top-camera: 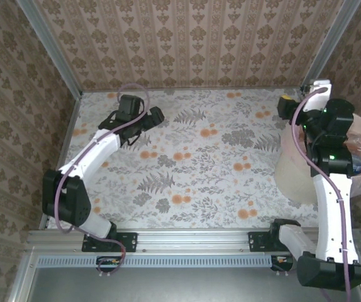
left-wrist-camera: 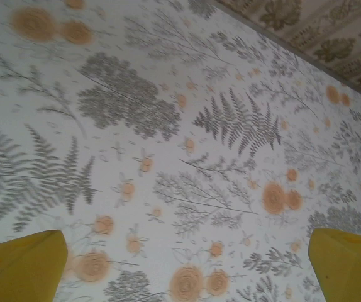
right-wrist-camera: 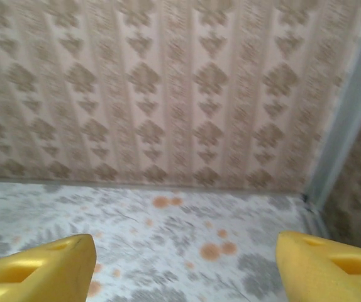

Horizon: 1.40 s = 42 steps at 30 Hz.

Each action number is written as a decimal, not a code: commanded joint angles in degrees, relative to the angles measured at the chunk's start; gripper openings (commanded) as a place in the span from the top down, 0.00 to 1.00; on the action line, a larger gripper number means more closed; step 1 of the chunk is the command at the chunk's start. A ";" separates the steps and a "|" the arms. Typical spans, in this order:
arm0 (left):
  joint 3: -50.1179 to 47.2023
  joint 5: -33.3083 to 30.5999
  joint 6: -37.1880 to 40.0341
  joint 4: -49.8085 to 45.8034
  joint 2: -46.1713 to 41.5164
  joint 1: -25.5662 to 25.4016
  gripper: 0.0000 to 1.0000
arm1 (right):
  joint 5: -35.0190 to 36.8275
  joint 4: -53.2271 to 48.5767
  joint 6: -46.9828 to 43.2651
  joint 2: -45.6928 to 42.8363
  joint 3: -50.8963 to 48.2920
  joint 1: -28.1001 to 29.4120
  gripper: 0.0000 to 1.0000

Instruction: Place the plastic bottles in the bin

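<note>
**Bottles lie in the bin, both grippers open**

Over the far left of the flowered table point(top-camera: 199, 163), the left gripper point(left-wrist-camera: 187, 258) hangs with its yellow jaws wide apart, holding nothing, above the fern-and-blossom pattern. At the far right, the right gripper point(right-wrist-camera: 183, 258) faces the papered wall, its jaws likewise spread and unladen. Beneath that arm stands the bin point(top-camera: 292, 170), round, pale pink and translucent. Inside it the plastic bottles point(top-camera: 356, 165) show as crumpled clear plastic with a blue patch, mostly hidden by the arm.
</note>
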 commanded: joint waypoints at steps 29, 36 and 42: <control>-42.00 -28.44 28.39 26.55 -28.62 21.86 0.00 | 3.09 29.65 1.10 17.69 -30.80 13.16 0.00; -45.15 -20.96 33.91 43.28 -18.28 22.22 0.00 | 0.93 36.08 3.38 22.60 -35.32 6.92 0.00; -47.92 -15.55 37.69 60.71 -8.94 22.17 0.00 | 1.06 42.99 4.97 26.02 -37.99 5.05 0.00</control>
